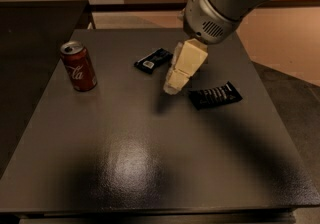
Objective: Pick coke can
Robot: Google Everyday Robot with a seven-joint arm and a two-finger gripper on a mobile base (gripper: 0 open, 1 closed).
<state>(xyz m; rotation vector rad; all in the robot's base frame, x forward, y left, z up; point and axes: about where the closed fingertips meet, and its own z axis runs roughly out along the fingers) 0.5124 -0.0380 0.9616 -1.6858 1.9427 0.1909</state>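
The coke can [78,66] is a small red can with white script and a silver top. It stands upright near the left edge of the dark table [150,168]. My gripper [175,86] with cream-coloured fingers hangs above the middle of the table, well to the right of the can and apart from it. It sits between two black wrappers and holds nothing that I can see.
A small black wrapper [153,60] lies behind the gripper. A longer black wrapper [215,95] lies just to its right. A second dark surface [35,23] adjoins the table at the left. The floor [285,43] drops away at the right.
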